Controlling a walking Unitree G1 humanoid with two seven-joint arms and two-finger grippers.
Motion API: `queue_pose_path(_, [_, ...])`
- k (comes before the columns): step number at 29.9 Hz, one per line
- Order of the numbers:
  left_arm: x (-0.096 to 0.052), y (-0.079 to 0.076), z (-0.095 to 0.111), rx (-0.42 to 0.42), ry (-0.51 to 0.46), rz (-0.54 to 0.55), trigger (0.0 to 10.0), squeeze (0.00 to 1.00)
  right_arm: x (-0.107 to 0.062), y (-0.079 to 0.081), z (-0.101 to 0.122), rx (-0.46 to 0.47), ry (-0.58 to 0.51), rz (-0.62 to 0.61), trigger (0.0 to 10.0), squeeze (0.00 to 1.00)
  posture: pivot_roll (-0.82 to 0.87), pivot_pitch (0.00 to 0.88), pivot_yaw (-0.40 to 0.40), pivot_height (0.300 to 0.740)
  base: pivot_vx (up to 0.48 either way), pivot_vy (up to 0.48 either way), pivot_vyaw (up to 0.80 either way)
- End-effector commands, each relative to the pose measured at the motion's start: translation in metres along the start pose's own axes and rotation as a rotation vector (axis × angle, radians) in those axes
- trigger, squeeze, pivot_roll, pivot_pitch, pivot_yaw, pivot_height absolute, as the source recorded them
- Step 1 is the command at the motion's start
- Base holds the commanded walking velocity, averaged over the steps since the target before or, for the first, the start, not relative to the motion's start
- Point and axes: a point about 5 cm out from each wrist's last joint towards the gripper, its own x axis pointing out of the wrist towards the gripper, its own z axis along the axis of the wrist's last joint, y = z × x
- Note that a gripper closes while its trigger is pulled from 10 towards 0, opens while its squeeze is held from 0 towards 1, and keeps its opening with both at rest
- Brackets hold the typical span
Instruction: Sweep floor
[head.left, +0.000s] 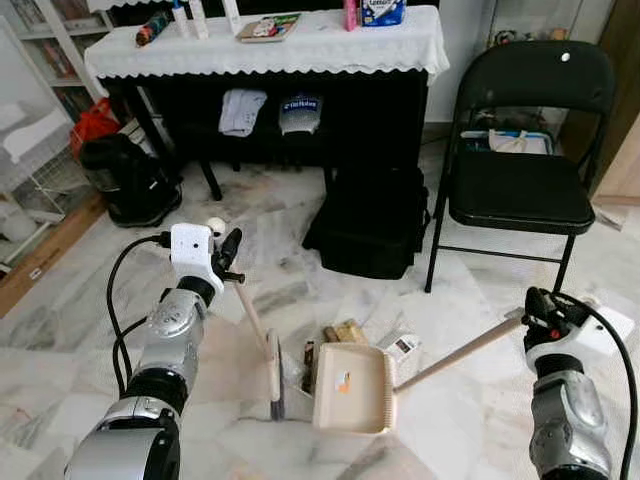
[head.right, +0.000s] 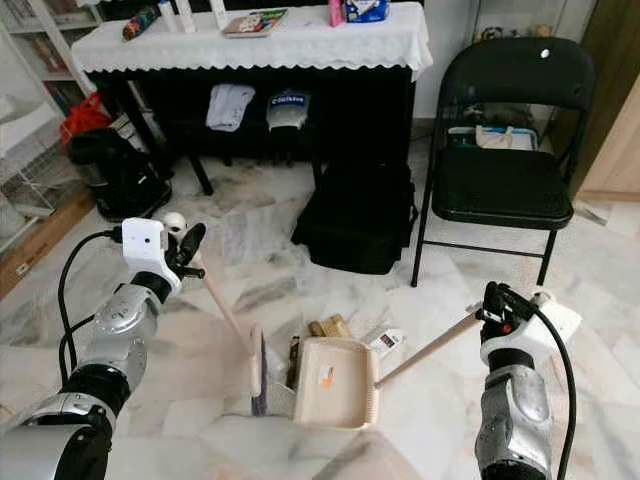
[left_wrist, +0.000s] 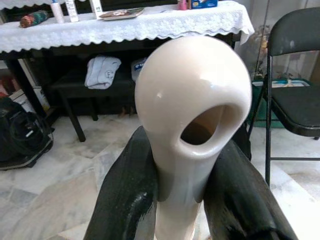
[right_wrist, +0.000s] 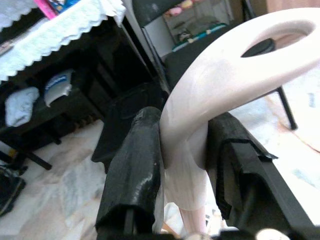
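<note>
Left gripper (head.left: 232, 262) clamped on broom (head.left: 273, 372) handle; right gripper (head.left: 541, 312) clamped on dustpan (head.left: 352, 388) handle. Broom head beside pan on floor (head.left: 480, 300). Litter (head.left: 345, 331) behind pan uncollected; sweeping likely mid-way.

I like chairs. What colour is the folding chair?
The metal folding chair is black, clearest in the left eye view.

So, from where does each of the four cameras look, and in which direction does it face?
Left eye view: on the head, looking forward and down at the dustpan and broom; both arms show.
Right eye view: same head, same scene, shifted slightly.
Left wrist view: along the left gripper, shut on the broom handle.
Right wrist view: along the right gripper, shut on the dustpan handle.
All four views share the black chair and the covered table.
</note>
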Motion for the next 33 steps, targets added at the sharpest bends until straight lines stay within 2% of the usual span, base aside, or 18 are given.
queue_pose_path(1, [0.005, 0.009, 0.016, 0.01, -0.061, 0.031, 10.0, 0.0, 0.005, 0.012, 0.013, 0.02, -0.055, 0.045, 10.0, 0.0, -0.24, 0.0, 0.152, 0.74, 0.0, 0.0, 0.0])
queue_pose_path(6, [0.004, 0.008, 0.015, 0.004, -0.061, 0.037, 10.0, 0.0, 0.006, 0.025, 0.022, 0.01, -0.059, 0.117, 10.0, 0.0, -0.24, 0.0, 0.147, 0.74, 0.0, 0.0, 0.0])
queue_pose_path(10, [0.004, 0.005, 0.011, -0.011, -0.036, 0.0, 10.0, 0.0, 0.01, 0.027, 0.032, 0.044, -0.092, 0.121, 10.0, 0.0, -0.24, 0.0, 0.146, 0.74, 0.0, 0.0, 0.0])
queue_pose_path(18, [0.003, -0.017, 0.005, -0.065, 0.022, -0.208, 10.0, 0.0, 0.016, 0.029, 0.036, 0.054, -0.083, 0.12, 10.0, 0.0, -0.23, 0.0, 0.139, 0.74, 0.0, 0.0, 0.0])
queue_pose_path(21, [0.003, -0.02, 0.008, -0.074, 0.018, -0.244, 10.0, 0.0, 0.018, 0.031, 0.035, 0.06, -0.075, 0.124, 10.0, 0.0, -0.22, 0.0, 0.137, 0.74, 0.0, 0.0, 0.0])
queue_pose_path(25, [0.004, -0.016, 0.012, -0.033, 0.0, -0.215, 10.0, 0.0, 0.018, 0.033, 0.034, 0.066, -0.072, 0.131, 10.0, 0.0, -0.22, 0.0, 0.138, 0.74, 0.0, 0.0, 0.0])
queue_pose_path(29, [0.006, -0.002, 0.02, -0.011, -0.037, -0.112, 10.0, 0.0, 0.014, 0.038, 0.039, 0.087, -0.117, 0.157, 10.0, 0.0, -0.23, 0.0, 0.141, 0.74, 0.0, 0.0, 0.0])
queue_pose_path(33, [0.004, 0.003, 0.025, 0.012, -0.065, -0.085, 10.0, 0.0, 0.011, 0.036, 0.042, 0.088, -0.133, 0.154, 10.0, 0.0, -0.23, 0.0, 0.143, 0.74, 0.0, 0.0, 0.0])
